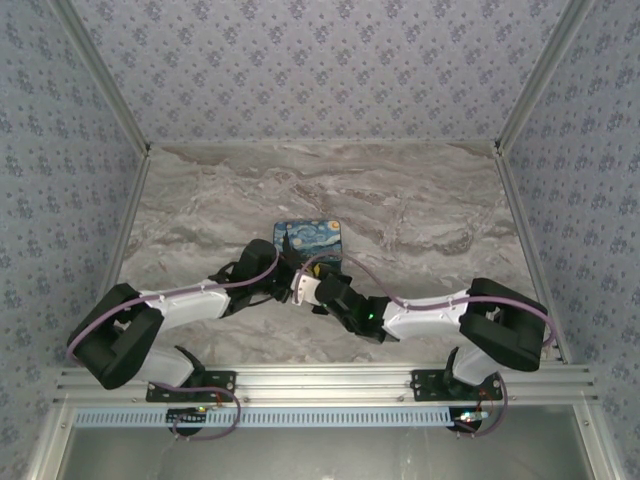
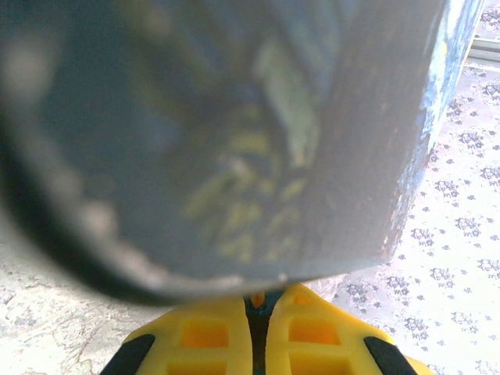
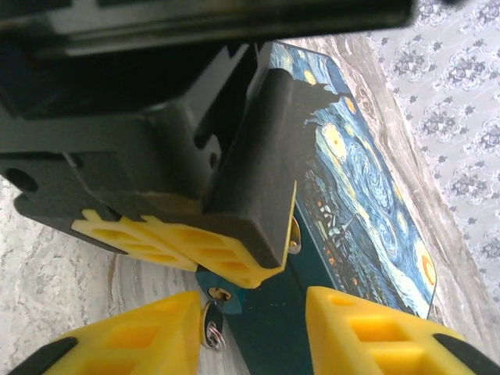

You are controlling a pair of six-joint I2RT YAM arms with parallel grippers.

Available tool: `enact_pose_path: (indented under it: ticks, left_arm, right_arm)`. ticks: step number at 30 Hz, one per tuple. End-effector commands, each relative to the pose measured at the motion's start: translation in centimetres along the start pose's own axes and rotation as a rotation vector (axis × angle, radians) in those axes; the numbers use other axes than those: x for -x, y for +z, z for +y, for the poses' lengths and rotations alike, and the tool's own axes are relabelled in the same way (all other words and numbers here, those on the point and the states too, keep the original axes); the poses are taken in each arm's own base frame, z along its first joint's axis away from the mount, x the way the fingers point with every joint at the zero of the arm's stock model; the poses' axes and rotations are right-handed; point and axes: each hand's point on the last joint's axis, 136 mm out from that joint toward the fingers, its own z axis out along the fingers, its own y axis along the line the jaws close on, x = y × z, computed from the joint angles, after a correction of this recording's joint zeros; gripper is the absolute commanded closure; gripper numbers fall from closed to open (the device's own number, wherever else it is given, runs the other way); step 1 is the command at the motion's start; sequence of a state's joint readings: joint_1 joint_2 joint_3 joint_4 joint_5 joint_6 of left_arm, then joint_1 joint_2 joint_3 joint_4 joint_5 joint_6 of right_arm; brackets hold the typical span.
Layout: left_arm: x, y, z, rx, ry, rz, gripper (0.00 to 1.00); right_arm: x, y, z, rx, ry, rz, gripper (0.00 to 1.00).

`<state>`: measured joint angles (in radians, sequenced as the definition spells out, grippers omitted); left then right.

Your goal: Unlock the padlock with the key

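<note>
Here, the flat rectangular blue box painted with a starry night [image 3: 367, 211] lies with its lid closed on the grey marble tabletop [image 1: 400, 200], its insides hidden. The tiny silvery-grey metal padlock [image 3: 209, 319] hangs at the box's teal front wall, just below the left gripper [image 3: 234, 269] and between the yellow fingers of the right gripper [image 3: 251, 301], close beside one. Left gripper is clenched tight at the box front, can't tell if it pinches anything; right gripper's fingers are parted, grasping nothing.
</note>
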<state>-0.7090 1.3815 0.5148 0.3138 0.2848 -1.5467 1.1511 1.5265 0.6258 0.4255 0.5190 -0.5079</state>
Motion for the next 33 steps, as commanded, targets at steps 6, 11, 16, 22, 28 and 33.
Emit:
enact_pose_path:
  ticks: [6,11,16,22,28,33]
  left_arm:
    - [-0.4,-0.7,-2.9,-0.074,0.020,0.016,1.00]
    - [-0.4,-0.6,-2.8,-0.074,0.017,0.015,1.00]
    - [-0.3,-0.7,-2.9,-0.075,0.016,0.013,1.00]
    - [-0.3,-0.7,-2.9,-0.079,0.016,0.013,1.00]
    - [-0.4,-0.6,-2.9,-0.080,0.015,0.014,1.00]
    - [-0.4,-0.6,-2.9,-0.081,0.015,0.015,1.00]
  right_arm:
    - [0.7,0.5,-1.0,-0.035,0.046,-0.014,0.78]
    - [0.2,0.4,-1.2,-0.051,0.076,-0.002,0.92]
    - [-0.1,0.4,-1.4,-0.066,0.109,0.007,1.00]
    - [-0.4,0.4,-1.8,-0.068,0.219,0.000,1.00]
    - [-0.1,0.5,-1.3,0.041,0.480,-0.061,1.00]
    - [0.3,0.8,-0.4,0.170,0.684,-0.123,1.00]
